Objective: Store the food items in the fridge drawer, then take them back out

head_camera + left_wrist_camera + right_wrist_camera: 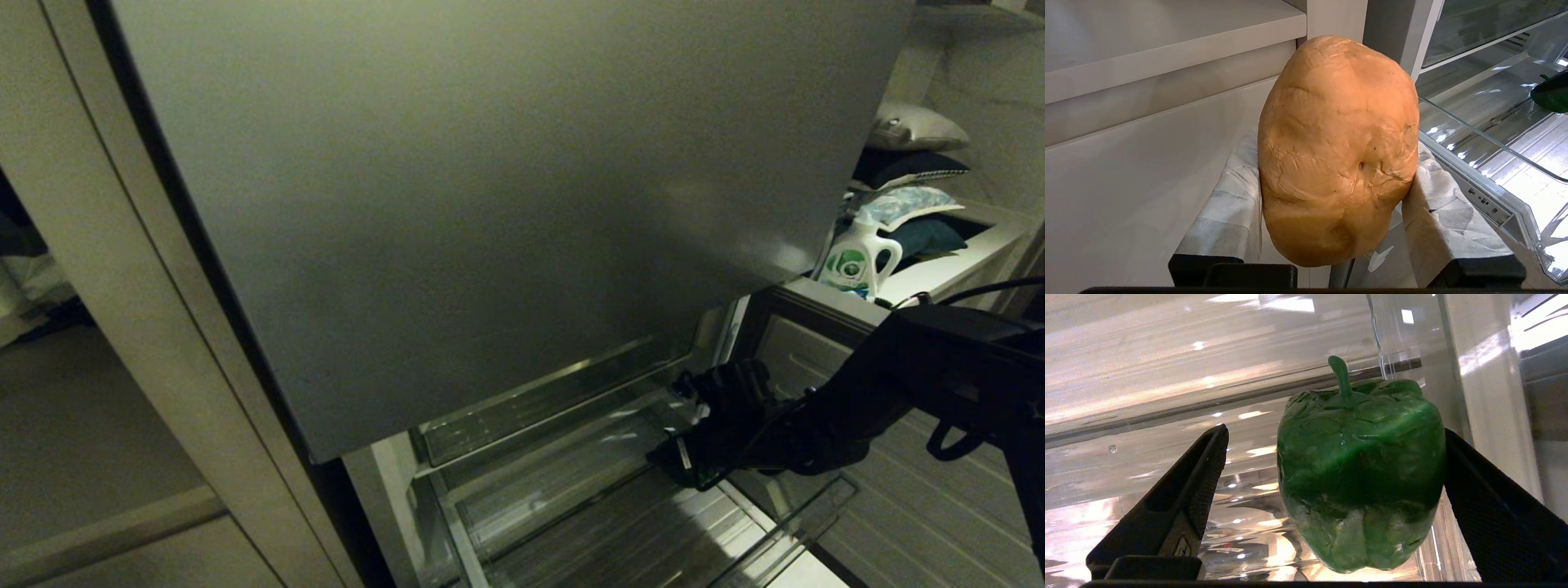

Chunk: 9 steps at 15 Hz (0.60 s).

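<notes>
While right gripper (1327,498) fingers spread wide around pepper (1361,477) inside drawer (571,490), at 5 o'clock: storing step. Left gripper (1331,212) clamps bread (1337,151); bread likely next, needs carrying in.

pepper (1361,477): sitting in the drawer (571,490), between the right gripper (1327,490) fingers
bread (1337,151): sitting in the left gripper (1331,204), outside, beside the drawer
</notes>
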### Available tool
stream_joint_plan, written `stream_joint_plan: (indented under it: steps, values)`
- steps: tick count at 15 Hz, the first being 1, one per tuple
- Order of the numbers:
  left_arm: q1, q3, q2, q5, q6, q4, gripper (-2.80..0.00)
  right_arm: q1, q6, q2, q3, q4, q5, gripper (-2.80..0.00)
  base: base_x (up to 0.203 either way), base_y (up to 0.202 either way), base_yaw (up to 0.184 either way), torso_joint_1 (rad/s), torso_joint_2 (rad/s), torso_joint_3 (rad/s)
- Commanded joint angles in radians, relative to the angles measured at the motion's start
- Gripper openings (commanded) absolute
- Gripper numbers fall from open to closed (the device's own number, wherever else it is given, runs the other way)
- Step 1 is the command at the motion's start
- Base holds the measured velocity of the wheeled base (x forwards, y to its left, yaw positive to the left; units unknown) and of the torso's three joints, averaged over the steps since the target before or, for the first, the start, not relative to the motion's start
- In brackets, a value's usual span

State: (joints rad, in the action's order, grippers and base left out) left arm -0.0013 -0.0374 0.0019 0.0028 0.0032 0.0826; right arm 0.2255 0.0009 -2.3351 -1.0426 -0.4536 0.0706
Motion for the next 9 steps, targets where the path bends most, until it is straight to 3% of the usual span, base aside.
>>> stream_joint_plan:
  steps: [1, 9]
  values:
    - [0.0, 0.0, 0.0, 0.0, 0.0, 0.0, -2.8, -0.001, -0.001, -0.003, -0.001, -0.004, -0.001, 0.0, 0.0, 0.0, 0.0, 0.0, 0.0, 0.0]
    - [0.0, -0.001, 0.0, 0.0, 0.0, 0.0, -2.8, -0.021, -0.001, -0.015, -0.008, -0.004, -0.018, 0.0, 0.0, 0.0, 0.0, 0.0, 0.0, 0.0]
